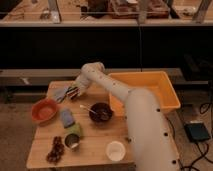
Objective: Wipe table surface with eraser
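My gripper [73, 92] is low over the back left part of the wooden table [95, 142], at the end of the white arm [107, 82] that reaches in from the lower right. It is right beside a pale grey-blue rag-like item [61, 93] and is held above the table near its right edge. A blue-grey block that looks like the eraser [67, 117] lies on the table in front of the gripper, apart from it, between the orange bowl and the dark bowl.
An orange bowl [45, 110] sits at the left edge. A dark bowl with a spoon [100, 113] is mid-table. A green cup [74, 129], a small metal cup [72, 143], dark grapes [55, 150] and a white cup [116, 150] stand in front. A large orange bin [150, 92] is at the right.
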Robot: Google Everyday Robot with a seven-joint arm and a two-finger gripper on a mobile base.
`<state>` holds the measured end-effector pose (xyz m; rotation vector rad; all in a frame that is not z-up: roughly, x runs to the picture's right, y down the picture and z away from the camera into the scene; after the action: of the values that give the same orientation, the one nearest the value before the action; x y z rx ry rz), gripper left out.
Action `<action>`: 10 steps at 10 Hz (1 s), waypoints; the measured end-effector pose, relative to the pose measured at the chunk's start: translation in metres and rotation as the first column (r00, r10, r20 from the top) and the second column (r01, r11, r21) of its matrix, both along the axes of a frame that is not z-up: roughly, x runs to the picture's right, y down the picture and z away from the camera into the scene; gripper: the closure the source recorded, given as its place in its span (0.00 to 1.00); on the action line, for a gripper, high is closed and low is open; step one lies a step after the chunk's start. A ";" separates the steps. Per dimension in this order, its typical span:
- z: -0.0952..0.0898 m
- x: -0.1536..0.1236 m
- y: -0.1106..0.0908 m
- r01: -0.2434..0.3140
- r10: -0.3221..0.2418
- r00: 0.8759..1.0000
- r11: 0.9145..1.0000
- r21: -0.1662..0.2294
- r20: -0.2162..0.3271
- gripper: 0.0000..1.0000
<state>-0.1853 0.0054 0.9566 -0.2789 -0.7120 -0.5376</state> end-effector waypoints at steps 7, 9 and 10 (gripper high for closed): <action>-0.034 0.051 0.047 0.109 -0.110 0.993 0.993 -0.048 -0.030 0.90; -0.035 0.073 0.049 0.118 -0.121 0.990 0.992 -0.049 -0.075 0.90; -0.031 0.089 0.048 0.111 -0.116 0.988 0.993 -0.051 -0.104 0.90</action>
<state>-0.0959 0.0535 0.9252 -0.3894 -0.6072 -0.6105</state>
